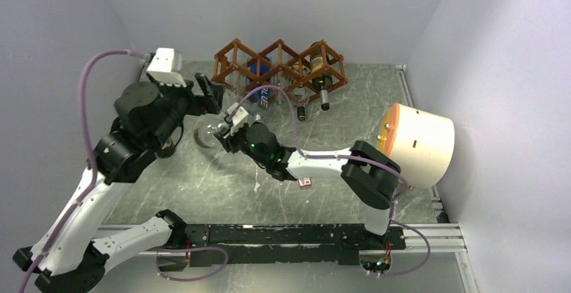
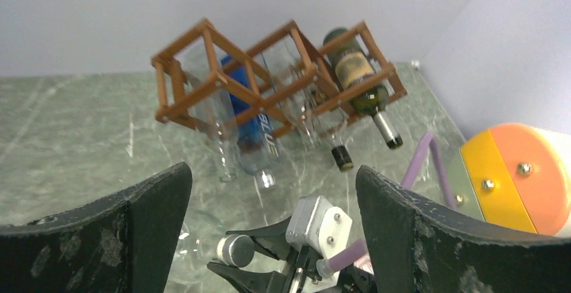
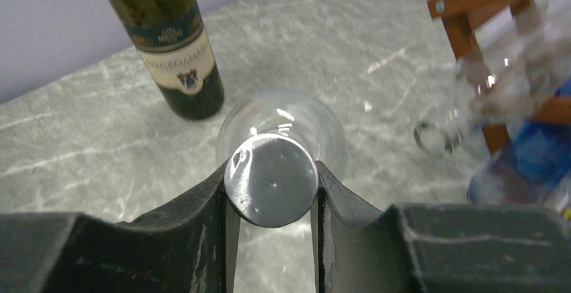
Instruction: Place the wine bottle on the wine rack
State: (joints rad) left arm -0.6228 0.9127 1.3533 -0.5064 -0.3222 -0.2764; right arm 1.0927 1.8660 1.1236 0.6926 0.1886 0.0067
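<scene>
Sitting neck-first inside right gripper (image 3: pixel 271 184): clear wine bottle (image 3: pixel 286 123).

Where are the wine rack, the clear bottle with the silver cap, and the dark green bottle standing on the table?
wine rack (image 2: pixel 219 81): left wrist view, on a slat joint.
clear bottle (image 3: pixel 271 180): right wrist view, on its silver cap.
dark green bottle (image 3: pixel 178 60): right wrist view, on its label.
</scene>
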